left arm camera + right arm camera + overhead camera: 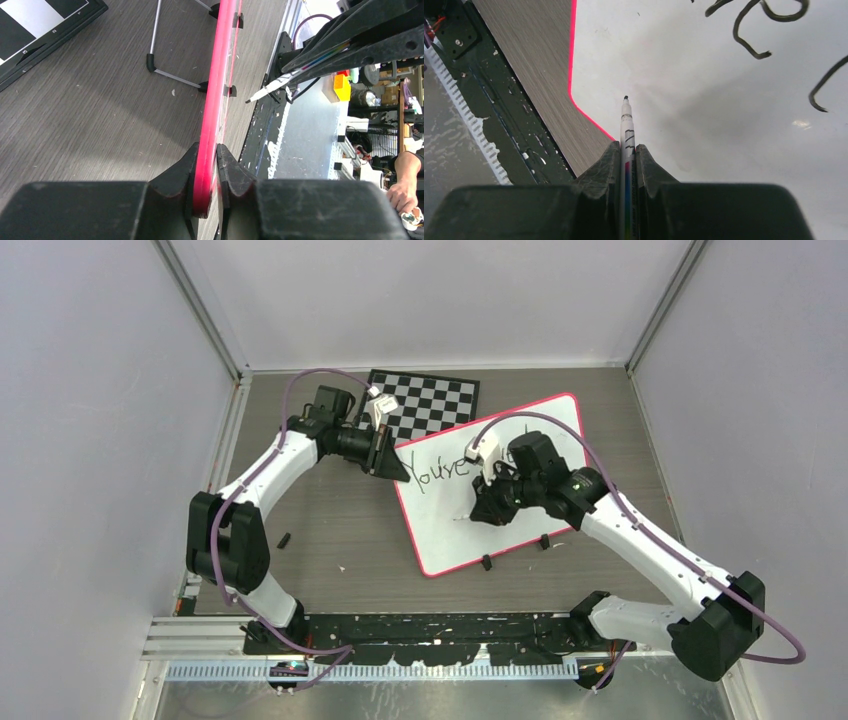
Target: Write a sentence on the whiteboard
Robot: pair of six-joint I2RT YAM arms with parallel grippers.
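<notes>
Two arms: both are busy on one board, the left steadying it and the right writing.
Top view, board: the whiteboard (450, 530) stands propped up on legs and skewed, at about 2 o'clock from the table's middle, with the checkerboard (430, 405) at its 11 o'clock.
Top view, writing: the sentence (440, 468) reads "You're" along the far edge. Anything after that is hidden by the right arm.
Top view, claws: the left gripper (392, 465) sits at the board's 10 o'clock corner, and the right gripper (490, 512) is over the board's middle.
Left wrist view: the left gripper (206, 150) pinches the whiteboard's pink frame (215, 90) narrowly. The marker (265, 92) shows at 2 o'clock.
Right wrist view: the right gripper (626, 146) is clamped narrowly on the marker (626, 125), whose tip points to 12 o'clock over bare white. Strokes of the sentence (749, 30) lie at 1 o'clock.
Contact: the tip is clear of the surface.
Progress: likely early. One word is readable, the lower half is blank, and most of the writing is judged to remain.
</notes>
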